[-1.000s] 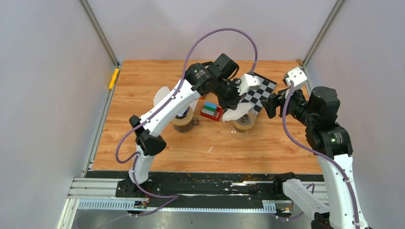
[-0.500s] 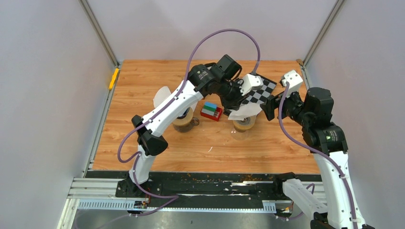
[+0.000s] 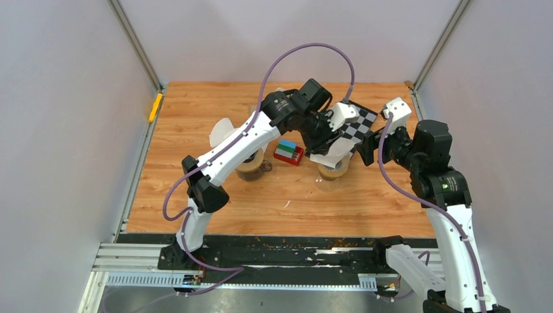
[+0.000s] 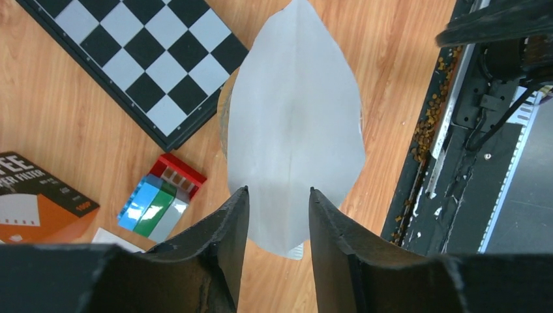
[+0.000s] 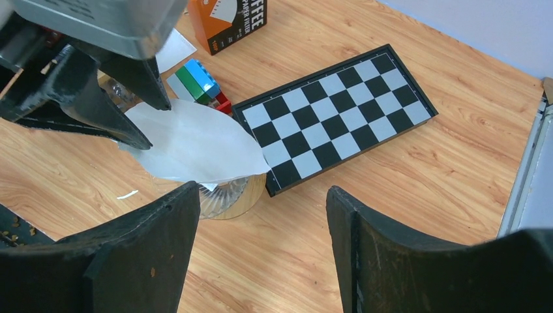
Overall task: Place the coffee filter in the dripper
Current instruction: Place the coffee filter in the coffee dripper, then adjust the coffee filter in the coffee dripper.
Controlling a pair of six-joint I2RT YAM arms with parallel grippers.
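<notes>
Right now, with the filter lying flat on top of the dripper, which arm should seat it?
Left, probably. The left gripper hangs directly over the filter, jaws parted over one end, above the dripper. The right gripper is open but off to the side, by the checkerboard.

You can read only the orange box point(image 4: 40, 195): in the left wrist view it shows "…EE", "FILTER" and a small "100". In the right wrist view, its dark strip reads "…FFEE", cut off by the frame edge.
</notes>
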